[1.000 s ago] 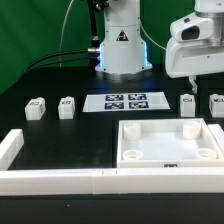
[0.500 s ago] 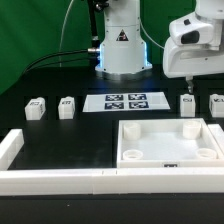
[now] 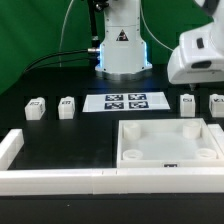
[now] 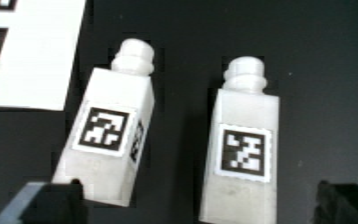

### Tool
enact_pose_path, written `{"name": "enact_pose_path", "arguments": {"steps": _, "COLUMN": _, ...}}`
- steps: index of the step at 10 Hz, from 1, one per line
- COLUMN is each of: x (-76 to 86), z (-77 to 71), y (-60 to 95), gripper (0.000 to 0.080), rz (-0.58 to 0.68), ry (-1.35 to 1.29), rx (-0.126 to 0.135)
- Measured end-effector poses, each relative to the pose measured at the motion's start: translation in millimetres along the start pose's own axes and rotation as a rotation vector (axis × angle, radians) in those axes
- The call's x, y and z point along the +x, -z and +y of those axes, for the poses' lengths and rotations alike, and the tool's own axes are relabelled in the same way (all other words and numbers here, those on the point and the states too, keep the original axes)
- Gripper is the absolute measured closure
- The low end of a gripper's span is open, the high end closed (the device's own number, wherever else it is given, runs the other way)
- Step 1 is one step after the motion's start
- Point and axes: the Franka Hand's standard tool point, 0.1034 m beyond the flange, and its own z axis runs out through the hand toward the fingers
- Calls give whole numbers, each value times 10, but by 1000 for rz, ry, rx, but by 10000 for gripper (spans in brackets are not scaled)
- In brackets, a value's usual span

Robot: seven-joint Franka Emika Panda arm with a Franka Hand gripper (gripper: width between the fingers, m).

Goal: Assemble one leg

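Four small white legs with marker tags stand on the black table: two at the exterior view's left [image 3: 35, 108] [image 3: 66, 106] and two at its right [image 3: 187, 104] [image 3: 217, 103]. My gripper [image 3: 192, 78] hangs above the right pair. In the wrist view both of those legs lie below me, one [image 4: 114, 125] near the marker board [image 4: 25, 50], the other [image 4: 247, 140] beside it. The gripper [image 4: 197, 203] is open and empty, with one dark fingertip [image 4: 51, 205] outside each leg. The large white square tray [image 3: 128, 132] lies in front of the right pair.
The marker board [image 3: 127, 101] lies at mid-table in front of the robot base [image 3: 122, 50]. A white L-shaped wall [image 3: 60, 178] runs along the front edge and up the exterior view's left side. A green backdrop stands behind.
The gripper has turned but barely moved over the right pair of legs. No part has moved.
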Motion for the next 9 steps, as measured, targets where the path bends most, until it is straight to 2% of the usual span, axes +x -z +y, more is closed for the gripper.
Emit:
{"name": "enact_pose_path", "arguments": {"steps": 4, "x": 54, "z": -124, "y": -132, "gripper": 151, "rz": -7, "ry": -18, "rx": -10}}
{"name": "enact_pose_path", "arguments": {"steps": 7, "x": 133, "z": -159, "y": -253, "gripper": 151, "rz": 5, "ry": -14, "rx": -7}}
{"name": "enact_pose_path", "arguments": {"steps": 9, "x": 118, "z": -155, "y": -329, "gripper": 151, "rz": -28, "ry": -13, "rx": -13}}
